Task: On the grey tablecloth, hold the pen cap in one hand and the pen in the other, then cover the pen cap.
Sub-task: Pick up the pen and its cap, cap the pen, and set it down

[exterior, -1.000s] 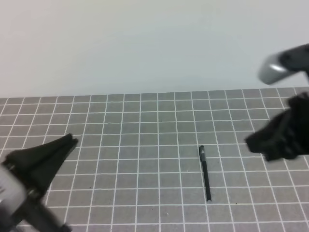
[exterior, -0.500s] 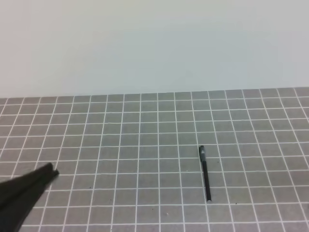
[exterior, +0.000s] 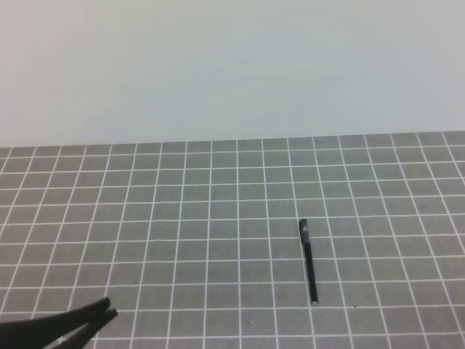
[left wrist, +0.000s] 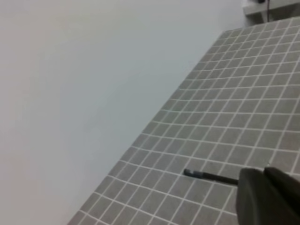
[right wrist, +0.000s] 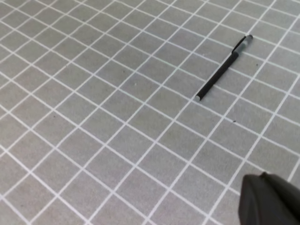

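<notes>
The pen (exterior: 309,263) lies alone on the grey tablecloth (exterior: 218,203), right of the middle, running near to far. The pen cap (exterior: 303,228) sits on its far end, clip showing. The pen also shows in the right wrist view (right wrist: 218,75) with the cap (right wrist: 241,43), and in the left wrist view (left wrist: 211,176). My left gripper (exterior: 106,312) is low at the bottom left, far from the pen, its tips together and holding nothing. My right gripper (right wrist: 263,182) shows only as a dark block at the wrist view's bottom right, away from the pen.
A plain pale wall (exterior: 232,65) rises behind the cloth's far edge. A light object (left wrist: 269,7) stands at the far corner in the left wrist view. Nothing but the pen lies on the cloth.
Both arms have pulled back. The right arm has left the exterior high view; the left gripper has slid down to the bottom left corner. The pen has not moved.
</notes>
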Controlling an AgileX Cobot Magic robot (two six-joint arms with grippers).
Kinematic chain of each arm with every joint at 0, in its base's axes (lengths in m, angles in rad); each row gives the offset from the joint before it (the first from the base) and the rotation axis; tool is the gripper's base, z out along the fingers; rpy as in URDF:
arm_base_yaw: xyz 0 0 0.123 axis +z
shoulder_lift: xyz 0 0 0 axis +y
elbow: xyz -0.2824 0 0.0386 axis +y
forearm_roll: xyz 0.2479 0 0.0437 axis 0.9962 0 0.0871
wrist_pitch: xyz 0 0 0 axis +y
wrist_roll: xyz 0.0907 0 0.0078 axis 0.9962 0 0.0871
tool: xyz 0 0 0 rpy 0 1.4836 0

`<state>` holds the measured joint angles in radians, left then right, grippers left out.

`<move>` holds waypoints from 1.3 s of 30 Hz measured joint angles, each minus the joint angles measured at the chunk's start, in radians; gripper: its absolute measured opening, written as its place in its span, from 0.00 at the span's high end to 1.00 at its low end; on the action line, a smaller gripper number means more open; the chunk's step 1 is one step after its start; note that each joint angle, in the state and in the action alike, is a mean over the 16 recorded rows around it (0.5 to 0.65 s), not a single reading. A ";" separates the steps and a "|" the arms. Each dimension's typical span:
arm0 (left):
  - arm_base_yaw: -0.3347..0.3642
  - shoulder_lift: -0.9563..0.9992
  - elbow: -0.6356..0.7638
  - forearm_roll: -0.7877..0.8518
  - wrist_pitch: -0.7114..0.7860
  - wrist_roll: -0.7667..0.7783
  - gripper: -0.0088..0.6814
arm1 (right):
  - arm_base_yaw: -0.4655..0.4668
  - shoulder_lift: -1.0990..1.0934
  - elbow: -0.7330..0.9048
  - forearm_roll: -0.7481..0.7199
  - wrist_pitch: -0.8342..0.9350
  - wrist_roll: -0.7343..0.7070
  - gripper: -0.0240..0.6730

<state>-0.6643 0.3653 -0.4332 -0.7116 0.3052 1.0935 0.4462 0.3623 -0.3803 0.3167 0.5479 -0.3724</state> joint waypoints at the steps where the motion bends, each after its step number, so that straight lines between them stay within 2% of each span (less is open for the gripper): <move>1: 0.000 0.000 0.000 -0.001 0.010 0.000 0.99 | 0.000 -0.003 0.003 0.000 0.001 0.000 0.97; 19: 0.000 0.000 0.000 -0.011 0.128 0.000 0.99 | -0.020 -0.022 0.010 -0.009 -0.001 -0.021 0.97; 27: 0.000 0.000 0.000 -0.011 0.147 0.000 0.99 | -0.135 -0.121 0.082 -0.027 -0.071 -0.097 0.97; 33: 0.000 0.000 0.000 -0.012 0.148 0.000 0.99 | -0.254 -0.238 0.200 -0.026 -0.165 -0.147 0.97; 39: 0.000 0.000 0.000 -0.013 0.149 -0.001 0.99 | -0.321 -0.336 0.326 -0.012 -0.233 -0.147 0.97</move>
<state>-0.6643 0.3653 -0.4332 -0.7244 0.4540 1.0926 0.1247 0.0263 -0.0544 0.3050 0.3145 -0.5198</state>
